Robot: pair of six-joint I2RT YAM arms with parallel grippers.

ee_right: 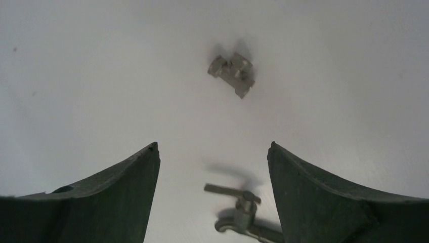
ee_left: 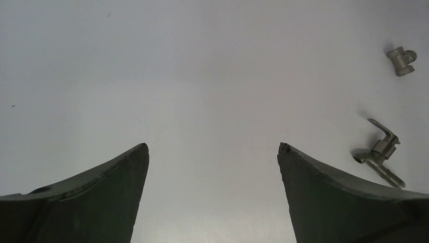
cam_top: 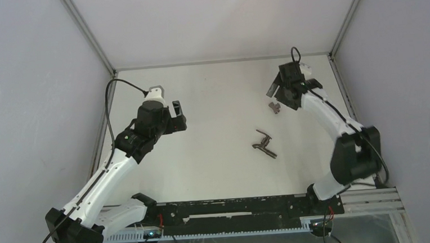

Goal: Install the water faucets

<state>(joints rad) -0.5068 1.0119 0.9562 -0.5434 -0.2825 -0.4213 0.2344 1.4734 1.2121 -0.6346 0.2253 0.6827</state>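
Observation:
The water faucets lie apart as two dull metal parts on the white table. The stem with its thin lever handle [cam_top: 264, 144] rests right of centre, also in the left wrist view [ee_left: 382, 154]. The stubby fitting [cam_top: 274, 106] lies farther back [ee_left: 401, 61]. My right gripper [cam_top: 278, 92] hovers open just above and behind the fitting. In the right wrist view the fitting [ee_right: 232, 72] lies beyond the fingertips, and the blurred stem [ee_right: 243, 212] shows low between the fingers, untouched. My left gripper [cam_top: 177, 116] is open and empty over bare table at the left [ee_left: 212, 149].
White enclosure walls with metal corner posts [cam_top: 92, 39] close in the table on three sides. The arms' black base rail [cam_top: 235, 210] runs along the near edge.

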